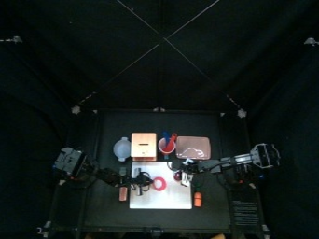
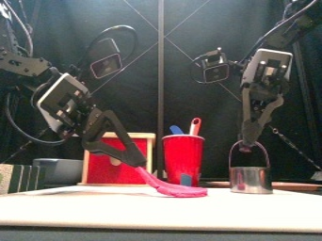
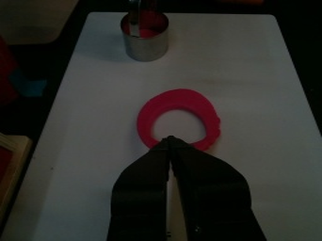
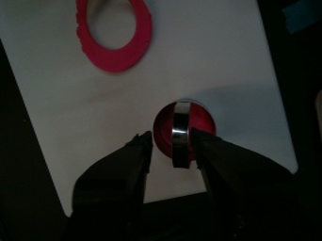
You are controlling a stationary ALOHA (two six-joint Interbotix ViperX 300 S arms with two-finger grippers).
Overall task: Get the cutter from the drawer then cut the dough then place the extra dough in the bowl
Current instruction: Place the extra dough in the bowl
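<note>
Front view: dough ring (image 2: 176, 188) has its rim clenched in the left gripper (image 2: 141, 172), with that side peeled up and the far side lying on the white board (image 3: 101, 85). We'd lift slowly and straight up so it peels without tearing, then carry it to the bowl (image 2: 56, 171), behind and left of that gripper. Cutter (image 2: 251, 177) sits under the right gripper (image 2: 250, 151); we can't tell if it grips. We'd leave it there.
</note>
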